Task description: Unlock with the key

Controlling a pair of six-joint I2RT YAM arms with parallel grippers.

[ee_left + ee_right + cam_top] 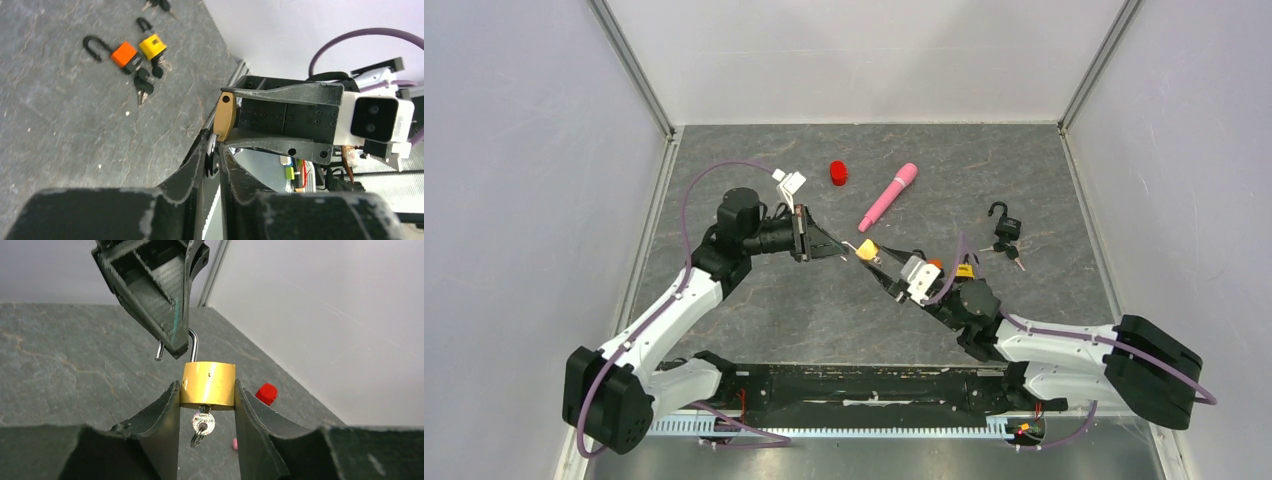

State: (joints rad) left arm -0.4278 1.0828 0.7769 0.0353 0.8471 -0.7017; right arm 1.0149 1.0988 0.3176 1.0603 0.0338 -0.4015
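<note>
A brass padlock (209, 379) is gripped by its body between my right gripper's (207, 386) fingers, above the table. A small silver key (202, 422) with a ring sits in its keyhole, on the underside. The steel shackle (193, 346) stands up with one end free, off to the side of the body. My left gripper (212, 146) is shut on the shackle from the other side. In the top view the left gripper (840, 250) and right gripper (871, 258) meet at the padlock (865, 249) over mid-table.
An orange padlock (125, 54) and a yellow padlock (152, 46) lie with black-headed keys (144, 83) on the table. A black padlock (1004, 226) with keys lies at right. A pink cylinder (888, 196) and a red cap (838, 173) lie behind.
</note>
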